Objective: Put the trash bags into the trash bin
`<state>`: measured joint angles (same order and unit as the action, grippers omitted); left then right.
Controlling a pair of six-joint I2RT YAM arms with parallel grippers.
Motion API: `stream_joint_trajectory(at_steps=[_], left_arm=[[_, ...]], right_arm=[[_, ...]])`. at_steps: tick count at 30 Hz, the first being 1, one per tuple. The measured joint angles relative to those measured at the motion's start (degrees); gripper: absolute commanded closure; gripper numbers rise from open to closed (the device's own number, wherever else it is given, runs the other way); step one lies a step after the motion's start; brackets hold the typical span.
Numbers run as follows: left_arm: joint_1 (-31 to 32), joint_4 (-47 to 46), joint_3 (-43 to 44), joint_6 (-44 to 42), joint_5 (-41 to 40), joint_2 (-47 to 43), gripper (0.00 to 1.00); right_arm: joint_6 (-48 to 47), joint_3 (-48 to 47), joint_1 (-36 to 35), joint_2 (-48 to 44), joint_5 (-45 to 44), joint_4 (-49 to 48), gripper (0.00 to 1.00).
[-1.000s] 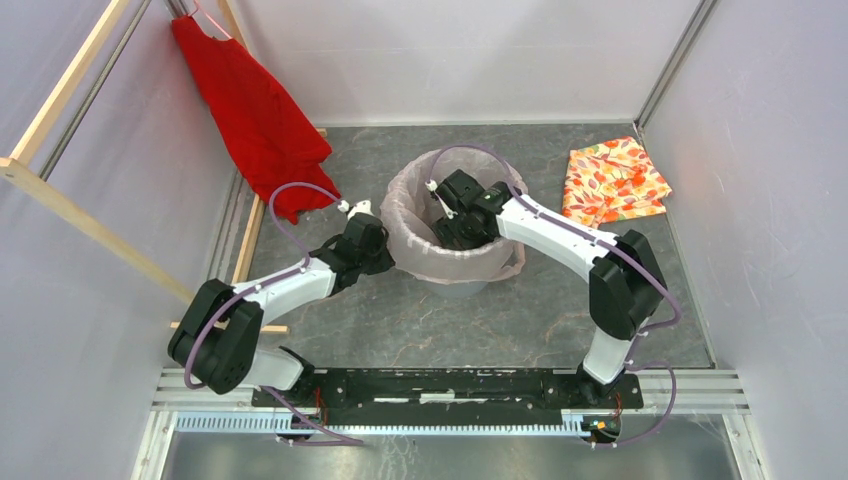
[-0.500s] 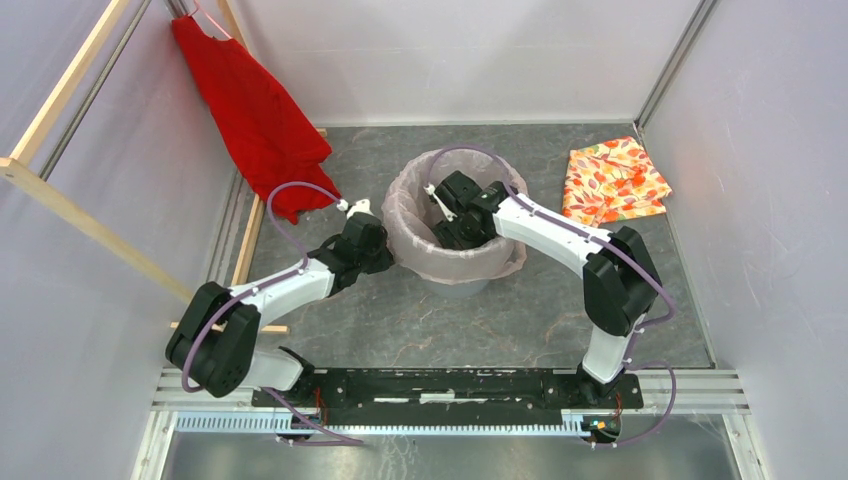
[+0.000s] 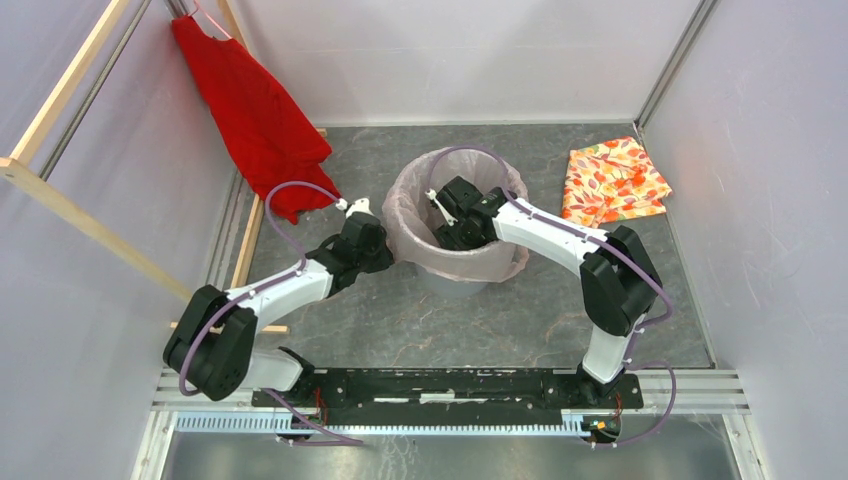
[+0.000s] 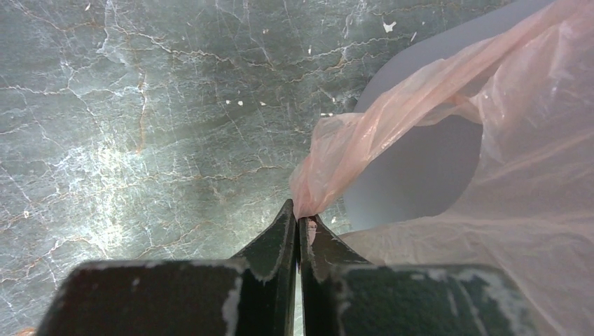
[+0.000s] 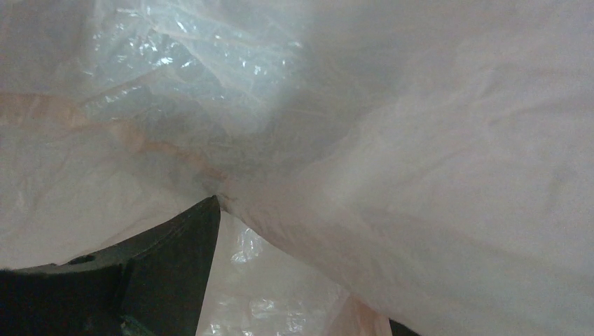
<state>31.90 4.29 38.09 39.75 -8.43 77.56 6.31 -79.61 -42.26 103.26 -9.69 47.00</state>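
The pale pink trash bag [image 3: 405, 212] lines the round grey trash bin [image 3: 462, 285] at the middle of the floor, its edge folded over the rim. My left gripper [image 3: 386, 256] is outside the bin's left side, shut on a bunched bit of the bag's edge [image 4: 329, 175]; in the left wrist view the gripper [image 4: 298, 218] is beside the bin's grey wall [image 4: 420, 175]. My right gripper [image 3: 450, 232] is down inside the bin. In the right wrist view it [image 5: 301, 269] is open, with bag film [image 5: 420, 175] draped over and between its fingers.
A red garment [image 3: 255, 110] hangs at the back left by a wooden frame [image 3: 60, 200]. An orange floral folded cloth [image 3: 615, 180] lies at the back right. White walls close in both sides and the back.
The bag has been drawn tighter over the bin's rim and its loose front right fold still hangs out. My left gripper barely moved; my right gripper shifted a little inside the bin.
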Motion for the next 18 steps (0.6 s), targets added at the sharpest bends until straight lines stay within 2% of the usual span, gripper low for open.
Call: stream_joint_trajectory(at_steps=[18], left_arm=[[0.0, 0.2, 0.0, 0.0, 0.4, -2.0, 0.88]], right_arm=[[-0.6, 0.6, 0.3, 1.5, 0.2, -1.4, 0.17]])
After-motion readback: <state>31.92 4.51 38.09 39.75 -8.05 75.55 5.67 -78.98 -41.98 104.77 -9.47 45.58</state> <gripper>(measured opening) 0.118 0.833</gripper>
